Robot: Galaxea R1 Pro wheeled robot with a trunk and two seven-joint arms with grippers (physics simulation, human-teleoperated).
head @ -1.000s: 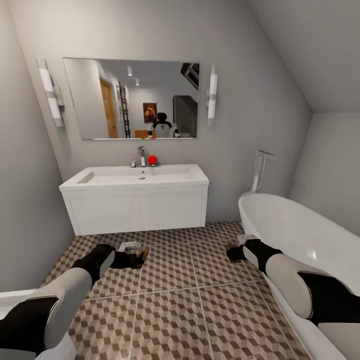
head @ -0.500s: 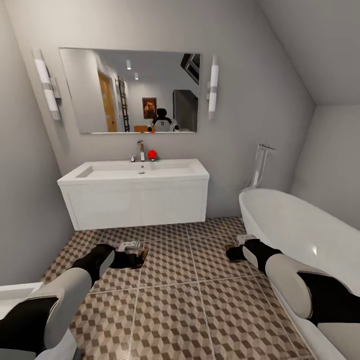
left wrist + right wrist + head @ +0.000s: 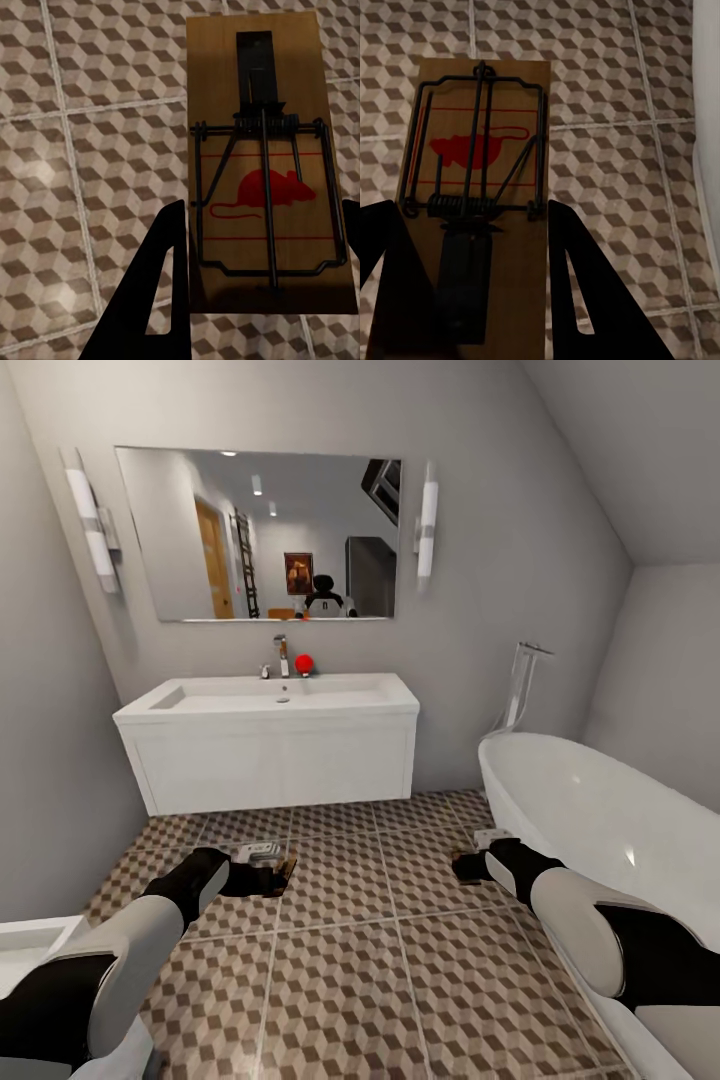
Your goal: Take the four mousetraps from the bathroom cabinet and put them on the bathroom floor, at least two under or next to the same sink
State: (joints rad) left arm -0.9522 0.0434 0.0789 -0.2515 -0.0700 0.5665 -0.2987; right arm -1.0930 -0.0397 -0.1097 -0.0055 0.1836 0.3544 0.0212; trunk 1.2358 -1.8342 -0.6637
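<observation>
Each gripper holds a mousetrap above the patterned bathroom floor (image 3: 340,960). My left gripper (image 3: 262,206) is shut on a mousetrap (image 3: 262,150), a brown board with dark wire and a red mouse print; its black fingers (image 3: 161,285) flank the board. In the head view that gripper (image 3: 268,876) hovers in front of the white sink (image 3: 268,705), with the trap's edge (image 3: 286,868) showing. My right gripper (image 3: 472,204) is shut on a second mousetrap (image 3: 484,112). It (image 3: 466,865) hangs close to the bathtub. The cabinet is in view.
A long white bathtub (image 3: 600,810) runs along the right wall, close to my right arm. A white fixture (image 3: 25,945) sits at the lower left. Above the sink are a mirror (image 3: 260,535), a chrome tap (image 3: 282,656) and a small red object (image 3: 304,663).
The whole picture has shifted: sink and mirror sit a little higher in it, so the camera moved. Both grippers keep their hold on the traps in the same pose.
</observation>
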